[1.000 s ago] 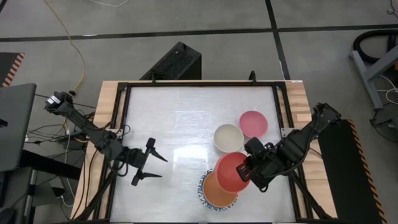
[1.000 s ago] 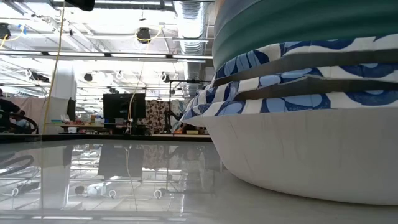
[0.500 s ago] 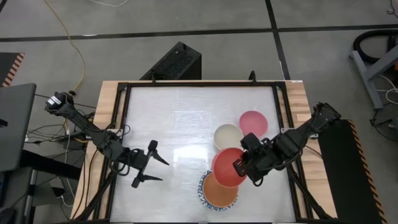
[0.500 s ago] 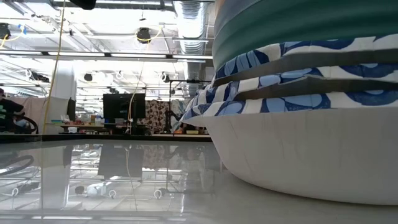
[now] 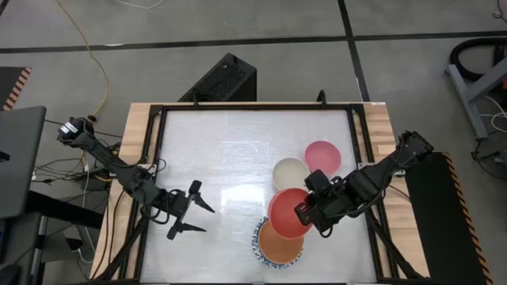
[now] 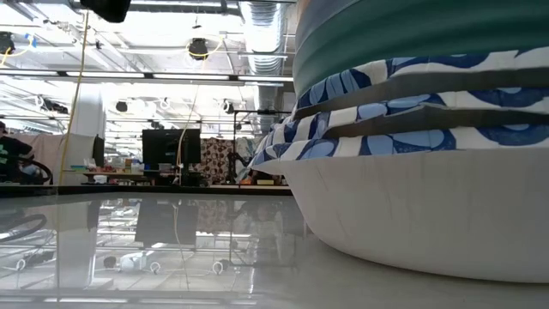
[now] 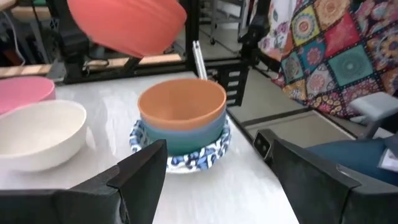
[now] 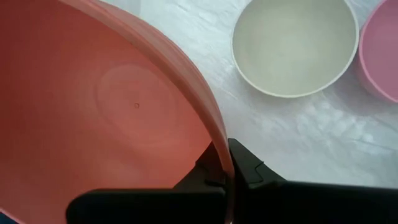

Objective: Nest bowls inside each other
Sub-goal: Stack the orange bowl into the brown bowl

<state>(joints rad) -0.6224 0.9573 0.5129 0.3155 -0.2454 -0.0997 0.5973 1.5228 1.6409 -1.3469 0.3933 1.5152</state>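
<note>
no legible writing; right end effector (image 5: 307, 214) grips red bowl (image 5: 287, 212).

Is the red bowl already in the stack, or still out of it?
Still out. The right pincer holds the red bowl by its rim, in the air above the orange bowl.

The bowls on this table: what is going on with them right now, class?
The right gripper is shut on the rim of the red bowl, holding it above the stack, whose top is the orange bowl. The cream bowl and the pink bowl sit apart on the table. The left gripper waits open, away from them.
</note>
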